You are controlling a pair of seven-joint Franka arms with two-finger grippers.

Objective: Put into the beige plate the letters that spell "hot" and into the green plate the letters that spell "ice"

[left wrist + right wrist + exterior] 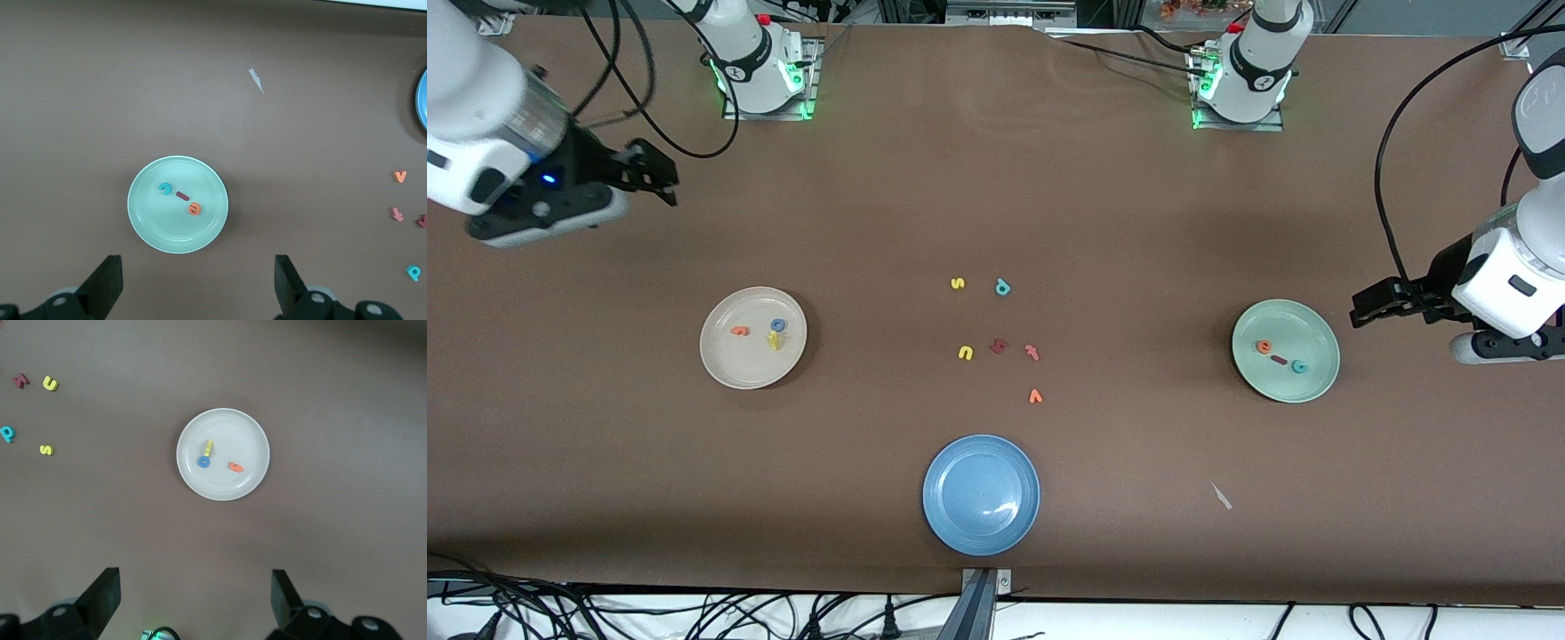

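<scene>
Brown cloth covers the table (1103,204), and three plates sit on it: the beige plate (729,366) toward the right arm's end, the green plate (1303,380) toward the left arm's end, and a blue plate (980,524) between them, nearest the front camera. Three letters lie in the beige plate: the orange "h" (740,331), the blue "o" (778,325) and the yellow "t" (775,340), the last two touching. Three more lie in the green plate in a short row: the orange "e" (1264,347), the dark red "i" (1279,360) and the teal "c" (1300,366). Six loose letters remain mid-table: a yellow "s" (958,284), a teal "p" (1003,287), a yellow "u" (965,353), a dark red letter (999,346) whose shape is hard to read, a pink letter (1032,352) and an orange "v" (1036,396). One pale scrap (1221,496) lies nearer the camera. The right gripper (195,603) hangs empty over bare cloth at its end with fingers spread apart; the left gripper (199,287) likewise, beside the green plate. Both arms are partly cut off by the front view's edges.
</scene>
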